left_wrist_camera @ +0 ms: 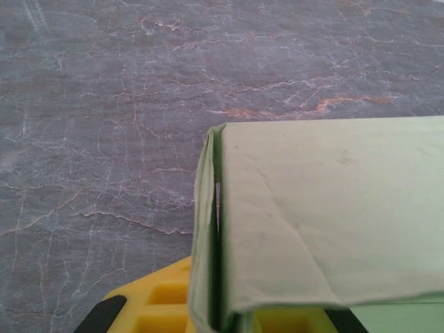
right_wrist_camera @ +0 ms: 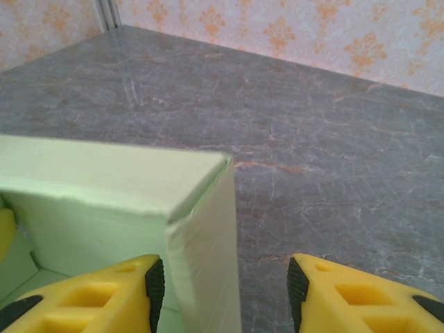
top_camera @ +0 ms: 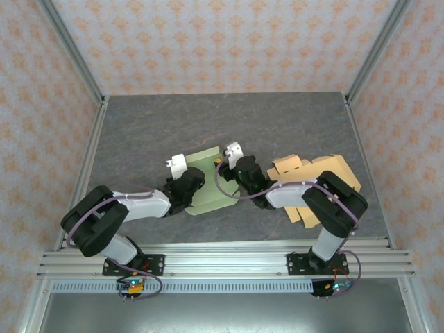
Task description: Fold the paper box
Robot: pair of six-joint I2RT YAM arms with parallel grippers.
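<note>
One pale green paper box, matte and creased, sits in the middle of the grey veined table between two yellow-fingered grippers. The left gripper is pinched onto one thin wall, and the right gripper stands apart, astride a corner. The overhead view adds a pile of tan cardboard cutouts to the right.

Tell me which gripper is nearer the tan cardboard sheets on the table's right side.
Right. The right gripper sits at the side of the green paper box facing the tan cardboard sheets; the left gripper grips the box's opposite side, farther off.
</note>
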